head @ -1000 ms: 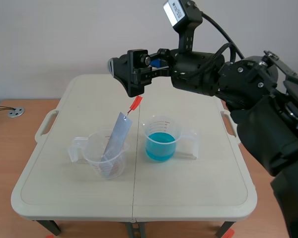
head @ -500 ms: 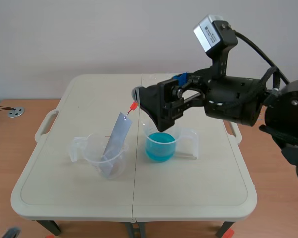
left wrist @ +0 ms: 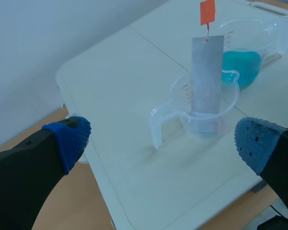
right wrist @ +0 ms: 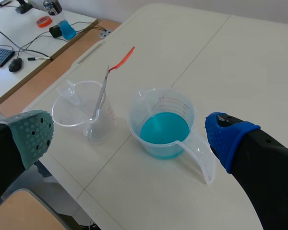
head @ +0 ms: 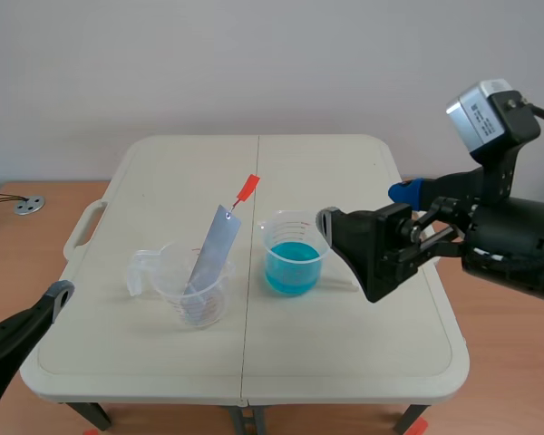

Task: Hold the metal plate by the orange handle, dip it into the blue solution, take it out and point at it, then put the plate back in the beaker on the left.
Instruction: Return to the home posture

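The metal plate (head: 211, 252) leans upright in the clear left beaker (head: 189, 297), its orange handle (head: 247, 188) sticking up and free. To its right stands the beaker of blue solution (head: 294, 256). My right gripper (head: 364, 210) hangs open to the right of that beaker, holding nothing. In the right wrist view the right gripper (right wrist: 130, 136) faces both beakers, with the blue solution (right wrist: 164, 128) ahead of it and the plate (right wrist: 100, 101) edge-on. My left gripper (left wrist: 164, 141) is open and raised by the table's near left corner, with the plate (left wrist: 207, 79) and left beaker (left wrist: 204, 112) ahead of it.
Both beakers sit mid-table on the cream folding table (head: 344, 362), which has a centre seam and side handles. A desk (right wrist: 19, 38) with a keyboard and cables lies beyond the table's left side. A cable disc (head: 27, 205) lies on the wooden surface left of the table.
My right gripper has drawn back from above the orange handle, down and to the right of the blue beaker. The left gripper has come into view at the lower left. The plate has not moved.
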You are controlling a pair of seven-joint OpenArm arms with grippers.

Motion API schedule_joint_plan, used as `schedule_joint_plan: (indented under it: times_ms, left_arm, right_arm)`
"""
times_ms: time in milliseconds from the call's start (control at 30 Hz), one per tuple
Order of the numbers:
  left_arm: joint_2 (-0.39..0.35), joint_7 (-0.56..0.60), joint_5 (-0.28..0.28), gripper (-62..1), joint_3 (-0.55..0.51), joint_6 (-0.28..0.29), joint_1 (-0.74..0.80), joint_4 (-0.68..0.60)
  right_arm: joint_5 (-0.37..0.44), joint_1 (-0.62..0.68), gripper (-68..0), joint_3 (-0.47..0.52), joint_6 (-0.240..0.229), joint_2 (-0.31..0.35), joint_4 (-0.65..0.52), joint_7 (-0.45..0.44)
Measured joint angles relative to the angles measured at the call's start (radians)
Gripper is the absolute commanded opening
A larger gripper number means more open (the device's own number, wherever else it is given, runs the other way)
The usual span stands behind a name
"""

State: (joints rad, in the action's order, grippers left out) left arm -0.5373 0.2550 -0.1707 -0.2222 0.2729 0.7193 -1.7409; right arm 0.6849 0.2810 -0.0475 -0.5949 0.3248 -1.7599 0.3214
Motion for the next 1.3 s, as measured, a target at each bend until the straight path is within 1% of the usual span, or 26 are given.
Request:
schedule_joint_plan:
  times_ms: [100, 200, 267, 433, 500, 567, 667, 967, 1100, 1300]
  left_arm:
    - [0.0, -0.004, -0.032, 1.4, 0.0, 0.0, -0.034, 0.0]
    - [0.0, -0.014, -0.032, 1.4, 0.02, -0.011, -0.071, 0.0]
    - [-0.007, -0.043, -0.032, 1.4, 0.058, -0.021, -0.1, 0.0]
    - [-0.023, -0.064, -0.03, 1.4, 0.153, -0.053, -0.156, 0.0]
    - [-0.023, -0.069, -0.03, 1.4, 0.183, -0.069, -0.174, 0.0]
    - [-0.023, -0.091, -0.029, 1.4, 0.213, -0.073, -0.195, 0.0]
    - [-0.023, -0.095, -0.029, 1.4, 0.253, -0.079, -0.214, 0.0]
    - [-0.023, -0.094, -0.021, 1.4, 0.313, -0.097, -0.237, 0.0]
    - [-0.023, -0.087, -0.021, 1.4, 0.314, -0.098, -0.237, 0.0]
    - [-0.023, -0.087, -0.021, 1.4, 0.314, -0.098, -0.237, 0.0]
  right_arm:
    - [0.0, 0.034, -1.2, 0.011, 0.0, 0.02, 0.0, -0.033]
    - [-0.001, 0.064, -1.2, 0.032, 0.0, 0.03, 0.0, -0.053]
    - [-0.028, 0.073, -1.2, 0.044, 0.0, 0.033, 0.0, -0.053]
    - [-0.039, 0.082, -1.2, 0.053, 0.0, 0.032, 0.0, -0.055]
    - [-0.057, 0.082, -1.2, 0.053, 0.0, 0.032, 0.0, -0.055]
    - [-0.068, 0.082, -1.2, 0.053, 0.0, 0.032, 0.0, -0.055]
    - [-0.068, 0.082, -1.2, 0.053, 0.0, 0.032, 0.0, -0.055]
    - [-0.068, 0.082, -1.2, 0.053, 0.0, 0.03, 0.0, -0.055]
    - [-0.068, 0.082, -1.2, 0.053, 0.0, 0.03, 0.0, -0.053]
    - [-0.068, 0.082, -1.2, 0.053, 0.0, 0.03, 0.0, -0.029]
